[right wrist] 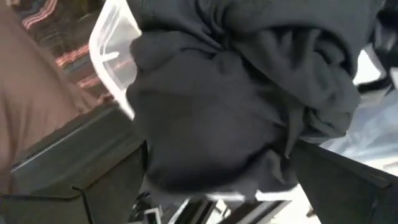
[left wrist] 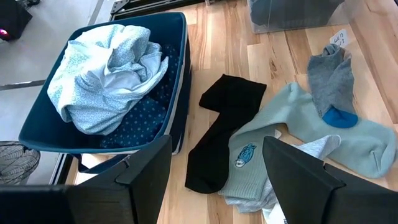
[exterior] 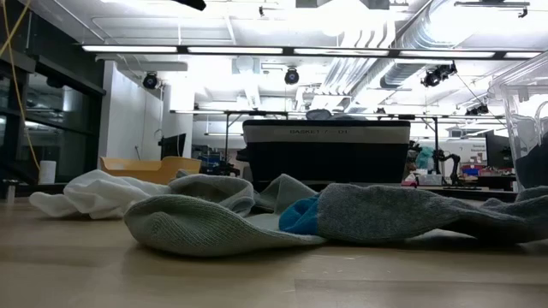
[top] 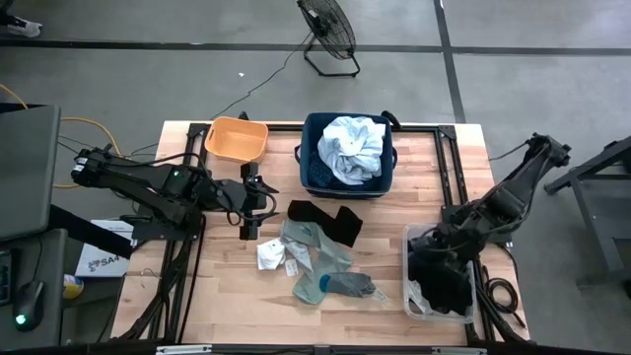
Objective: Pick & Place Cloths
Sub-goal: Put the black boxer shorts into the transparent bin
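Loose cloths lie mid-table: a black piece (top: 325,219), grey-green socks (top: 314,251), a grey sock with a blue heel (top: 345,286) and small white pieces (top: 271,256). A pale blue-white shirt (top: 353,148) lies on a dark-blue patterned cloth (left wrist: 134,121) in the navy bin (top: 314,128). My left gripper (top: 251,212) hangs open above the table, left of the loose cloths, with nothing between its fingers. My right gripper (top: 434,271) is open over a clear plastic bin (top: 409,242), its fingers on either side of a bundled black cloth (right wrist: 236,106) that lies in the bin. My right gripper comes at the black cloth from above, slanting down, with one finger (right wrist: 93,186) at each side of the bundle. The cloth fills the gap between them, and I cannot tell whether the fingers touch it. The bundle rests in the clear bin.
An orange tub (top: 237,138) stands at the far left, next to the navy bin. The clear bin sits at the table's near right corner. Bare wood shows along the near edge (top: 246,316) and right of the navy bin (top: 434,177). Cables run along the left side.
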### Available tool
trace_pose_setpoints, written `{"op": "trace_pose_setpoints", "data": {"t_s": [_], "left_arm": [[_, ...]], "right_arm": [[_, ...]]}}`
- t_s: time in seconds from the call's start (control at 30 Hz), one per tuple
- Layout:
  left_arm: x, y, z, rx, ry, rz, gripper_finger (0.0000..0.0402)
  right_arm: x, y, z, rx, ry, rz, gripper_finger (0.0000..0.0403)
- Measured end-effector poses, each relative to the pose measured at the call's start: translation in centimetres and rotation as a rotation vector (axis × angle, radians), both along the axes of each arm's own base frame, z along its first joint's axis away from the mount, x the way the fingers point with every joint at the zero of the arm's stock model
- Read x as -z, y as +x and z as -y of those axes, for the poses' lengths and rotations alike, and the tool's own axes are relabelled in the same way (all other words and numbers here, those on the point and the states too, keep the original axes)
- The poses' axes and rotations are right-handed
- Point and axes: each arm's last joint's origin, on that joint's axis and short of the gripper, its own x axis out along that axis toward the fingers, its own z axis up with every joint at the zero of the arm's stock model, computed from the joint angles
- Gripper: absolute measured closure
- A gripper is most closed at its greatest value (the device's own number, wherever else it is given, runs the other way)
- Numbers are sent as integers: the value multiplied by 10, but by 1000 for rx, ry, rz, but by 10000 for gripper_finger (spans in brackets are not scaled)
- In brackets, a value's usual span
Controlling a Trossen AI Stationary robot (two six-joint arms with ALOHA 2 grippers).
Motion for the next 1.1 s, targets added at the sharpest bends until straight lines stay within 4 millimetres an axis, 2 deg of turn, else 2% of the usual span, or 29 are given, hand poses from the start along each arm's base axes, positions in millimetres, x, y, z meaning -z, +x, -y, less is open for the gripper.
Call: {"op": "trace_pose_setpoints", "data": {"t_s": [0.27, 0.43, 0.8, 0.9, 1.1], "left_arm": [[0, 0, 0, 0, 0, 0, 153], [0, 0, 0, 0, 0, 0, 153], [0, 0, 0, 0, 1, -4, 153], [0, 0, 0, -4, -5, -3, 153], [8, 0, 0, -10, -10, -27, 153]], "right_arm": [[-13, -15, 16, 118, 53, 75, 21], [-15, -15, 18, 160, 57, 100, 21], [-35, -3, 8, 239, 269, 260, 21], [-34, 1, 6, 249, 208, 325, 21], [-18, 13, -15, 184, 88, 301, 21]]}}
